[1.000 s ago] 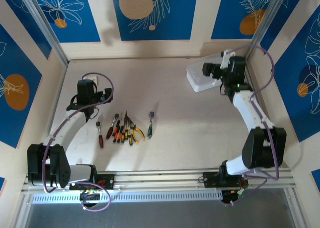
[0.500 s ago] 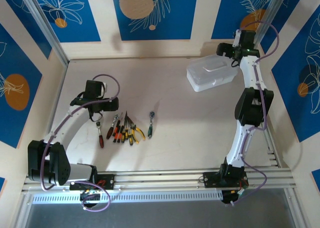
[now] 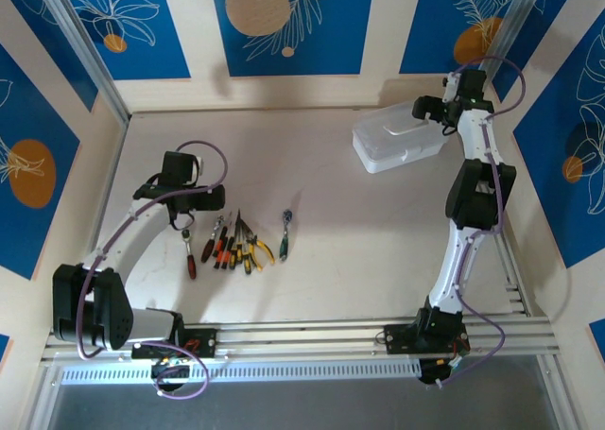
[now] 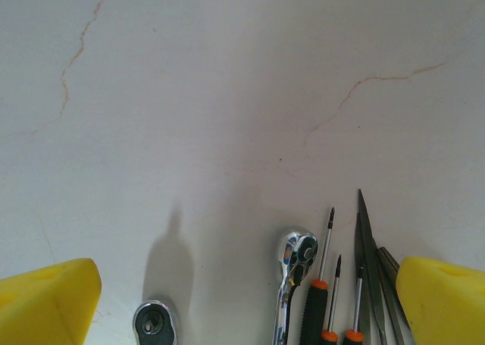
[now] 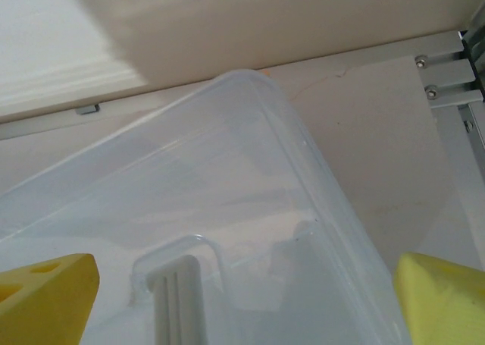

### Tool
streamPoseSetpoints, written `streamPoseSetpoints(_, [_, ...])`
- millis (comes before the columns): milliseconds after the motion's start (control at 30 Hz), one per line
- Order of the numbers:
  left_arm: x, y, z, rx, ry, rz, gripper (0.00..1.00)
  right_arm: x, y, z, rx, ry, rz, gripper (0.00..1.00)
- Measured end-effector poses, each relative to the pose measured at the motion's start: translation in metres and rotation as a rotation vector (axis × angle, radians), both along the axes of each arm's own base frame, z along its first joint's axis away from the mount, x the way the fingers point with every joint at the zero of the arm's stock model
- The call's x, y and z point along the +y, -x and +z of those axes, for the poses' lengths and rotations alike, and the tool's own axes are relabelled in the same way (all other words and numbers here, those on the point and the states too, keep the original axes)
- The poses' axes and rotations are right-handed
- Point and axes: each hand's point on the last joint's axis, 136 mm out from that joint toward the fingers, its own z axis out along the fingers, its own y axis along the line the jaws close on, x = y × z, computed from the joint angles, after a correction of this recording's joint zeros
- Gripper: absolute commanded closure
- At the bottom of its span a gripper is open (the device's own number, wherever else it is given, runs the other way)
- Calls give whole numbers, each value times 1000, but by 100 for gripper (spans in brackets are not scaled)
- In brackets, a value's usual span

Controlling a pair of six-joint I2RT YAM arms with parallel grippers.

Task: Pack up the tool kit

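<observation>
Pale, faintly cracked tabletop [image 3: 378,250] is spreading between blue-patterned walls, and both arms are reaching out over it. The left arm is bending forward from its base with the wrist tipped down, so the left gripper [image 3: 194,215] is hovering at the far end of the row of tools [image 3: 232,246]. Its yellow fingertips [image 4: 49,303] are standing wide apart in the wrist view, pinching nothing. The right arm is stretching almost straight to the far right corner, where the right gripper [image 3: 427,109] is hanging over the far right end of the case [image 3: 395,139]. That gripper's own fingertips [image 5: 45,299] are likewise spread, and whether they are touching the plastic cannot be told. The left wrist view is cutting off the tool handles at its lower edge, leaving a chrome ratchet head [image 4: 294,258], a second round head [image 4: 154,320], screwdriver tips [image 4: 330,224] and plier points [image 4: 362,224]. The case is translucent, so its contents are hard to make out. Its moulded handle [image 5: 178,299] is lying between the right fingertips, nearer the left one. The tool heads are lying between the left fingertips. A small ratchet [image 3: 286,224] is lying apart, just right of the row.
</observation>
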Motion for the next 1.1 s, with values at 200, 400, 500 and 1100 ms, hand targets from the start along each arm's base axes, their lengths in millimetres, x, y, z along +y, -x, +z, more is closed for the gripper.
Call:
streamPoseSetpoints(200, [-7,-1,-6,16,1,-20,0,8,37,-18,35,-59,-3,1])
streamPoseSetpoints(400, [-25,-7,-9,18,7,-66,0,36,87,-23,37,-128,-7,1])
streamPoseSetpoints(500, [-45,-14,-11,16,10,-113,0,67,119,-23,45,-153,18,1])
streamPoseSetpoints(1100, [-208,-73,-12,-22,64,-410,0,172,223,55,-9,-126,201,1])
